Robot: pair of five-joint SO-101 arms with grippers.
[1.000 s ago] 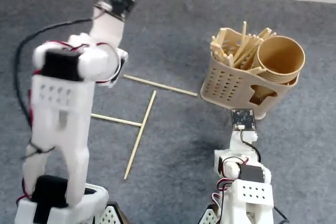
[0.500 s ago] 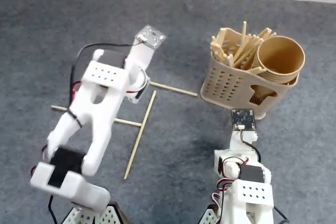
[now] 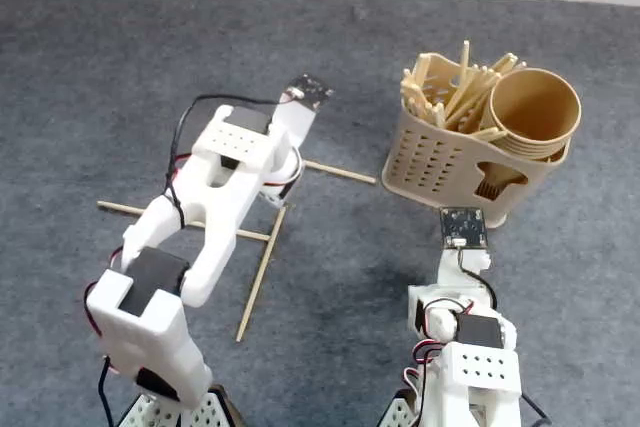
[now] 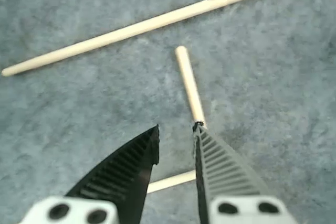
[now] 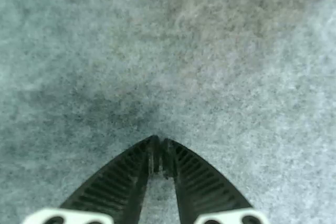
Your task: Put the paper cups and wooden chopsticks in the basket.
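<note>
Left wrist view: the left hand [image 4: 176,129], jaws apart, hangs low over the counter [image 4: 79,103], well apart from the basket [image 3: 440,162], which holds the paper cups [image 3: 535,107] and bundled chopsticks [image 3: 450,87]. One loose chopstick [image 4: 189,82] runs under the pale jaw's tip, not between the jaws. A longer chopstick [image 4: 157,22] lies crosswise beyond it. The step is judged to be grasping: centre the stick in the gap, lower to the counter, then close squarely across it. The right hand [image 5: 159,156], jaws together, sits just beside the basket.
</note>
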